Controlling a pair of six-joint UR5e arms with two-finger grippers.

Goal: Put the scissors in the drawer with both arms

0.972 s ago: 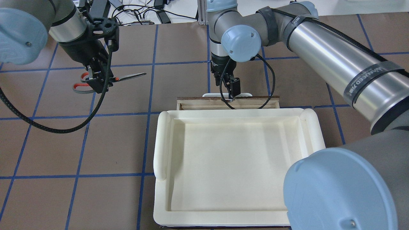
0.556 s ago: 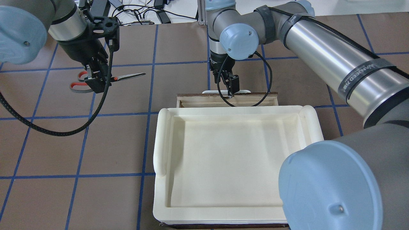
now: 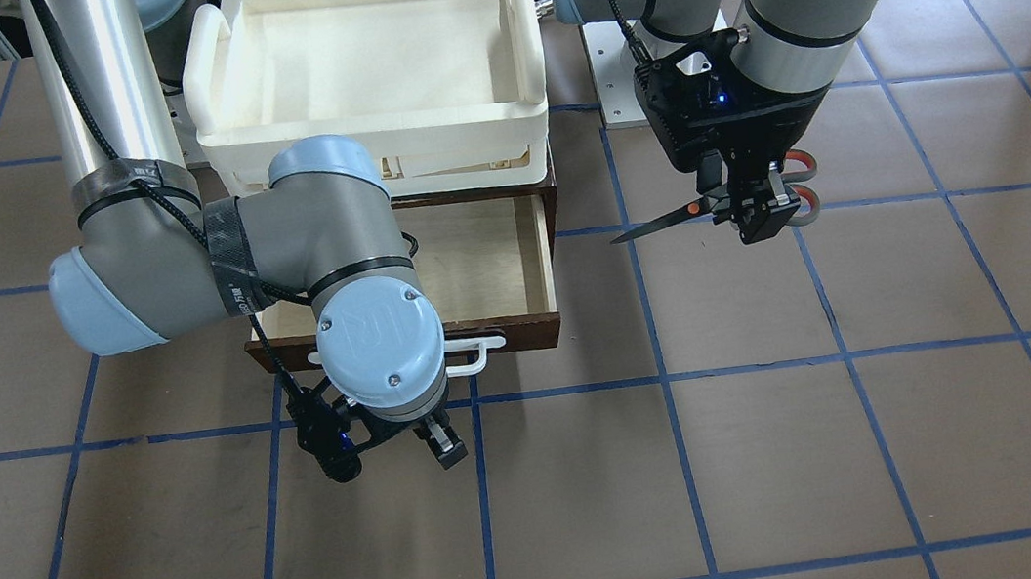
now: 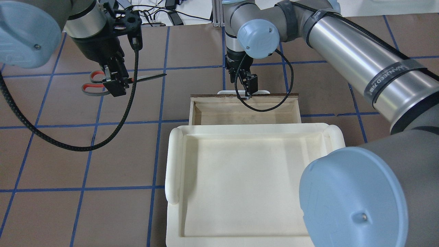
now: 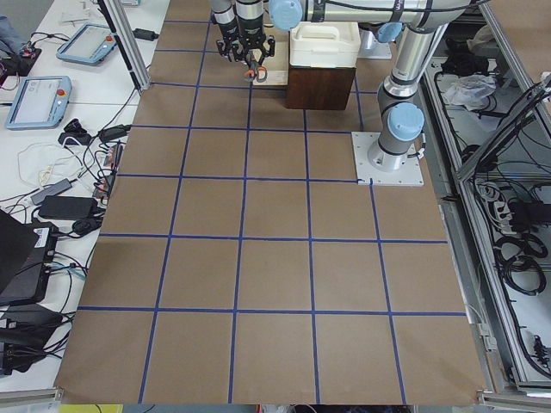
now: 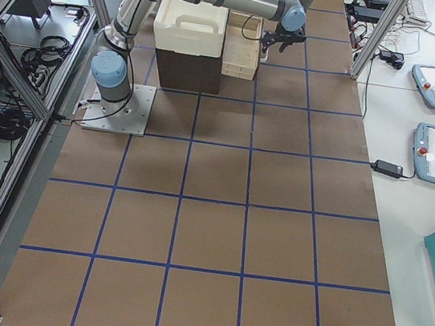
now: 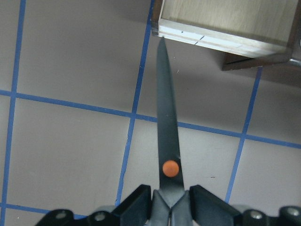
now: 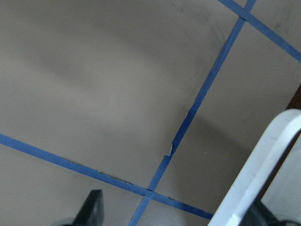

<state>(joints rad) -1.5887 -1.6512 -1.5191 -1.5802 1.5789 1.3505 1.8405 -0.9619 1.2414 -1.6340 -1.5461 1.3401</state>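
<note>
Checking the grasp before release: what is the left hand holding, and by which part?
The left hand pinches the scissors just behind their orange pivot, between the blades and the handle loops.

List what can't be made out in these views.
Grey-and-orange scissors: black left tool partly covers the loops overhead and front-facing; left wrist view cuts them off.
Black right tool: contact with the white bar handle is hidden by the blue joint cap front-facing, cropped in right wrist view.
Dark brown wooden drawer floor: cream-white tray and right arm cover parts.
Side views: tools too small.
</note>
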